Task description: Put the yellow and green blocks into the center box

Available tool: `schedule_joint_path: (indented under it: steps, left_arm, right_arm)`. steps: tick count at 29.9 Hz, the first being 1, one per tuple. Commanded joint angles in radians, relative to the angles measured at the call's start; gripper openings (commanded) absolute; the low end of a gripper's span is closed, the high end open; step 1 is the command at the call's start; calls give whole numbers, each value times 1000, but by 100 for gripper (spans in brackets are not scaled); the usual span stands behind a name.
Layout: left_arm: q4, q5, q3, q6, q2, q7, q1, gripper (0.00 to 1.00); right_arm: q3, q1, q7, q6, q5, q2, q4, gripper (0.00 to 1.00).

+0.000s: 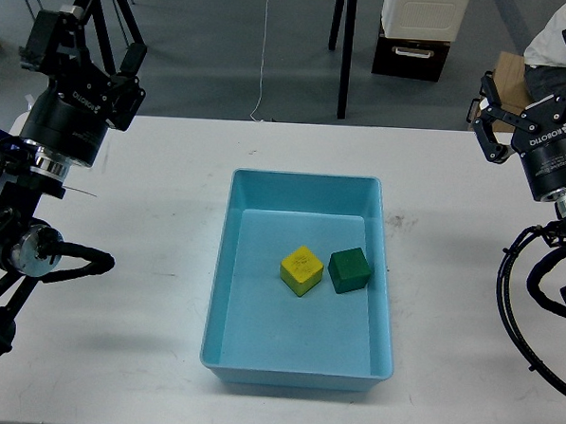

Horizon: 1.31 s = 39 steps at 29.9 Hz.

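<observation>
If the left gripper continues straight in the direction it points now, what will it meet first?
The left gripper points up and away, toward the far table edge and the floor beyond. Its line looks free; a dark tripod leg stands close behind, but depth is unclear. It points away from the blue box.

Before us we see a white tabletop (146,290). Directly on it, at its middle, rests a light-blue box (296,374). We see small dark specks just right of the box.
</observation>
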Motion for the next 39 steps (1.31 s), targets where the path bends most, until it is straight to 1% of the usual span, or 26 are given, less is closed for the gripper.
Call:
schedule_joint_path:
  steps: [1,3,5,8,11,15,18,19,23,27,28,32,36,39]
  left_arm:
    - [-61,-102,-72,-15,-57,32,123,100]
    - [-107,-129,-86,-48,-100,32,194,100]
    - [-152,-148,-93,-80,-132,32,255,100]
    - [-198,-198,-92,-134,-166,35,324,100]
    - [-213,-241,-86,-185,-200,61,383,100]
    - [-215,-252,-80,-194,-246,87,420,100]
    - [-229,-252,-63,-196,-254,127,444,100]
    - [-230,-252,-63,-196,-260,130,452,100]
    - [-232,-286,-77,-200,-315,124,460,100]
    - [-230,-375,-81,-217,-315,115,460,100]
    - [-232,-379,-81,-220,-315,109,460,100]
    - [-232,-381,-80,-228,-315,60,458,100]
    - [-230,-381,-78,-229,-315,55,460,100]
    - [-230,-379,-78,-228,-315,55,460,100]
  right_arm:
    - [42,-76,-48,15,109,57,2,99]
    - [46,-111,-66,55,203,74,2,99]
    - [57,-142,-68,84,266,78,2,99]
    - [76,-176,-75,97,317,81,10,99]
    - [79,-217,-92,101,374,83,36,99]
    - [60,-258,-91,153,383,94,41,99]
    - [40,-271,-82,158,372,94,39,99]
    - [36,-271,-80,161,374,92,39,99]
    - [39,-272,-80,158,374,92,38,99]
    - [37,-282,-80,155,388,97,39,99]
    - [37,-286,-80,155,391,100,41,99]
    - [46,-291,-89,155,407,155,39,99]
    - [33,-298,-91,154,473,186,39,99]
    - [31,-300,-91,154,477,206,41,99]
